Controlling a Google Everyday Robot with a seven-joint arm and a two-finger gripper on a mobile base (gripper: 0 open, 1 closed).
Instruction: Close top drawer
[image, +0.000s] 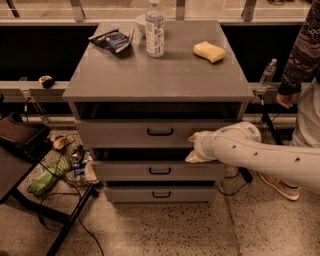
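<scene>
The grey cabinet (150, 75) has three drawers with black bar handles. The top drawer (120, 134) has the tallest front; its handle (160, 132) is at the middle. It stands out a little from the cabinet, with a dark gap above its front. My gripper (191, 148), with cream fingers, is at the end of the white arm (260, 152) that comes in from the right. It is against the right part of the top drawer's front, at its lower edge. The fingers are spread apart and hold nothing.
On the cabinet top are a water bottle (155, 27), a yellow sponge (209, 51), a snack bag (112, 40) and a bowl (139, 22). A person (305, 75) stands close at the right. A black stand (30, 165) and floor clutter (50, 175) are at the left.
</scene>
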